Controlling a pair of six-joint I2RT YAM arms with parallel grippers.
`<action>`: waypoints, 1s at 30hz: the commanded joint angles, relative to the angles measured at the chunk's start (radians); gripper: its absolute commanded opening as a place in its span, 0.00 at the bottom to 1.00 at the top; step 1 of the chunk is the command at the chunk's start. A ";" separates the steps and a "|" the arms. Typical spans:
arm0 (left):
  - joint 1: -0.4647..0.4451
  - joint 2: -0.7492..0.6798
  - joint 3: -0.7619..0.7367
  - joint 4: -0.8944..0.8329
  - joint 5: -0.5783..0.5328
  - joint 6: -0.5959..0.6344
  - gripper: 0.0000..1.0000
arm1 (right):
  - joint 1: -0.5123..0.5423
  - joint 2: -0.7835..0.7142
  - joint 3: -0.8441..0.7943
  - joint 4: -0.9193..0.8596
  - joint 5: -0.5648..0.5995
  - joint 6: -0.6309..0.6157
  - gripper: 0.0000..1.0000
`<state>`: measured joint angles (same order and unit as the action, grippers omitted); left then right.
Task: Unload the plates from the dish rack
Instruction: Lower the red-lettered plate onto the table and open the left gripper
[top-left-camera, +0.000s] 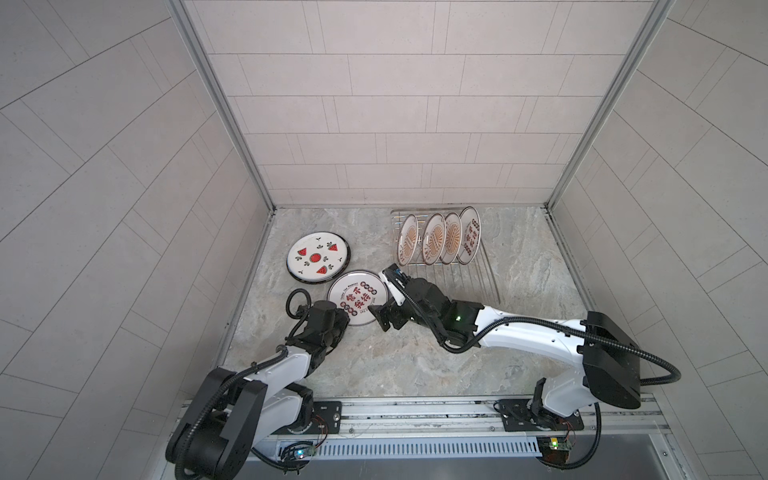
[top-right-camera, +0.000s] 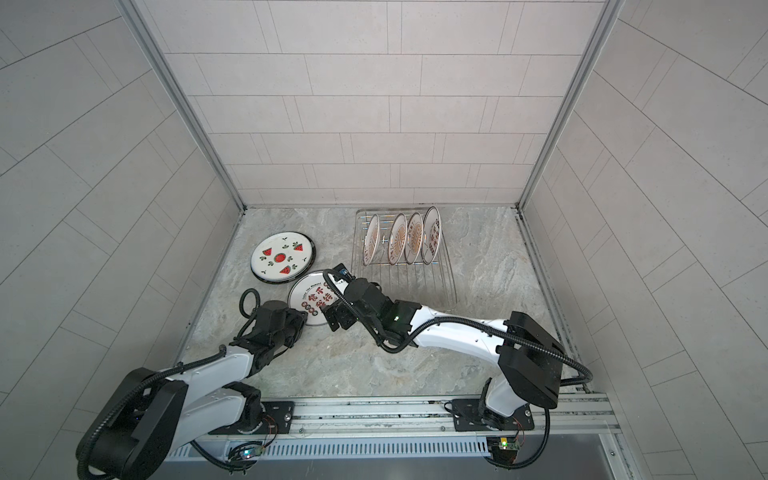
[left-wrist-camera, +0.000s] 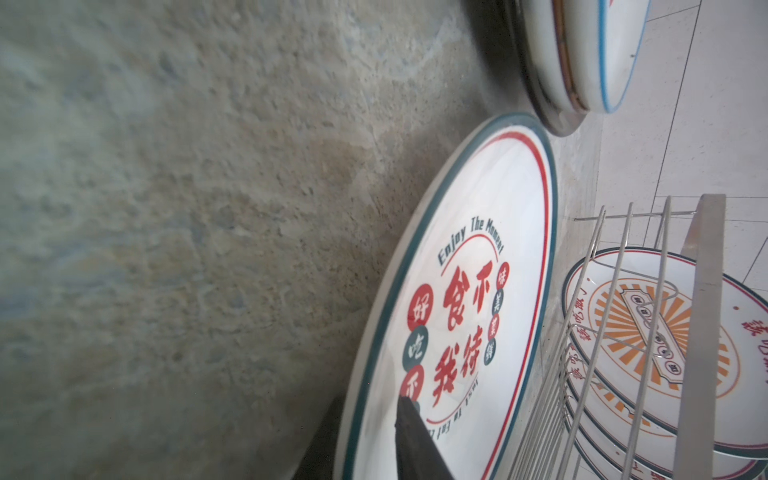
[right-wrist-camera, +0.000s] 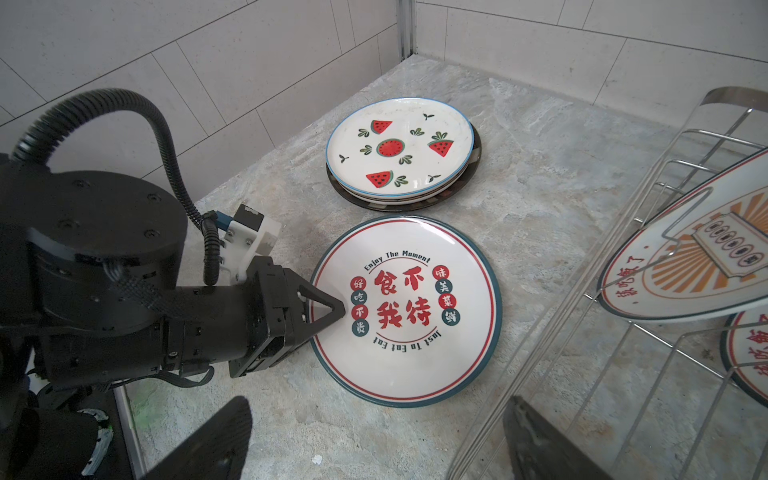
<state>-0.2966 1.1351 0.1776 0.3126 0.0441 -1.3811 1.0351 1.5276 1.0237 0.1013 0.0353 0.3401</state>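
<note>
While left end effector straddles the rim of the plate — clamped or slack, can't tell — plate lies flat on desk ahead of it. Right end effector: spread, empty. Risk: retracting while pinched drags or flips plate.

One dish rack; four plates racked, one loose, maybe three stacked.

Robot test kitchen, tiled walls, stone counter, dish rack
</note>
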 joint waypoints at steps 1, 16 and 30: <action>0.009 -0.013 0.009 -0.023 -0.035 -0.011 0.39 | 0.004 -0.019 0.020 -0.013 0.018 -0.012 0.96; 0.030 -0.194 -0.001 -0.193 -0.124 0.009 0.82 | 0.004 -0.076 -0.039 0.036 0.013 -0.004 0.96; 0.029 -0.628 0.031 -0.310 -0.111 0.180 1.00 | -0.021 -0.318 -0.212 0.115 0.248 0.095 1.00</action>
<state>-0.2707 0.5499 0.1905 -0.0101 -0.0879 -1.2675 1.0283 1.2572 0.8352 0.1989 0.1417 0.3759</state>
